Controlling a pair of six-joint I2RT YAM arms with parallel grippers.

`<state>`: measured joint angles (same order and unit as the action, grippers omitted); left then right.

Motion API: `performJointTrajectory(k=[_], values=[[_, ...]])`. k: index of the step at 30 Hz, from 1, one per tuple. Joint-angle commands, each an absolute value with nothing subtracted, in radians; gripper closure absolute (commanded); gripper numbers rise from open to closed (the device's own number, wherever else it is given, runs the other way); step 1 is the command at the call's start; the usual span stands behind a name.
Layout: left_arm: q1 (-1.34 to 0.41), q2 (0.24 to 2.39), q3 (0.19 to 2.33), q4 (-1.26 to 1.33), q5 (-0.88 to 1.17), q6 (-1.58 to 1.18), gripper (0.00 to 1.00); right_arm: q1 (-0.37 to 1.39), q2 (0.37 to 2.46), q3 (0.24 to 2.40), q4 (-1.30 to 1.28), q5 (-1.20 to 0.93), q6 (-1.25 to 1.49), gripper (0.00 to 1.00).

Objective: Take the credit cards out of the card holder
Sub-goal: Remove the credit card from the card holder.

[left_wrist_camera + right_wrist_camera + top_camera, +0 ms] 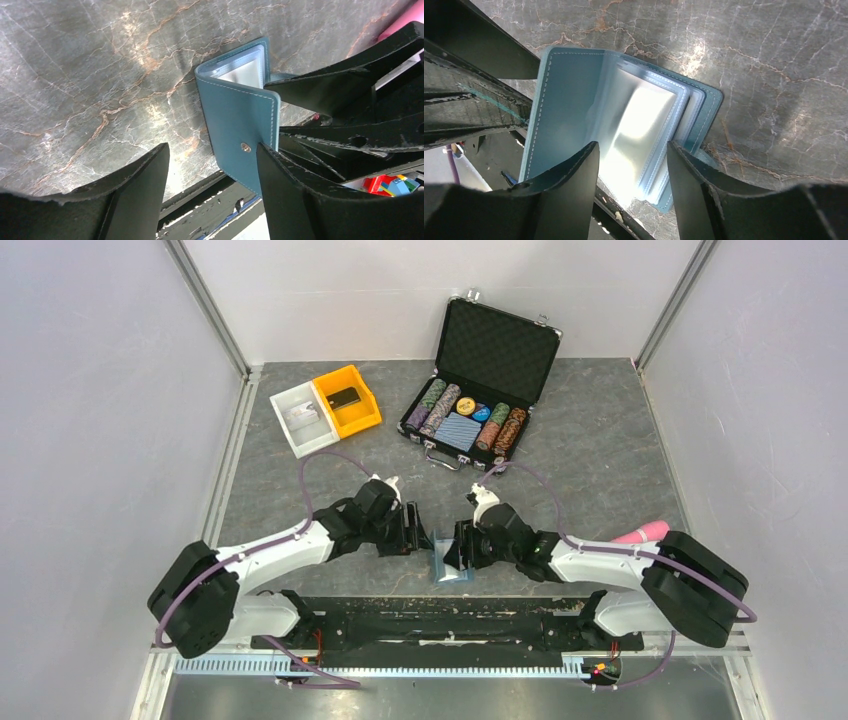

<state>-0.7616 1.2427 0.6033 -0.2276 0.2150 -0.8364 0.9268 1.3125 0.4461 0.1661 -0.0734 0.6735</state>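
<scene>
I am at the opening-and-searching step. The small light-blue stitched bifold card holder (452, 562) sits at six o'clock on the grey marbled worktop (600, 440), at its near edge, between my two claws.

My left claw (211, 150) is spread wide. Its three o'clock finger touches the outer cover (235, 125) beside the metal snap (245, 146), and the other finger stands well apart from it.

My right claw (633, 146) is spread too. The fan of clear plastic sleeves (639, 120) lies across its gap, and I cannot tell whether either finger presses them. In my right wrist view the cover lies swung out toward nine o'clock.

I see no thin black credit cards in the sleeves facing me, though glare whitens them.

Next, I judge, my left claw must close on the cover to steady the holder. My right must then leaf through the sleeves, find a card edge at a sleeve mouth, and pinch the card alone, not the soft plastic around it.
</scene>
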Motion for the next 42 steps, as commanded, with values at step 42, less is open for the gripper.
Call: performJointTrajectory(k=[42], values=[[-0.807,1.437,0.457,0.116,0.32,-1.008,0.62,0.889,1.306,0.313,0.565,-0.268,0.87,0.56]])
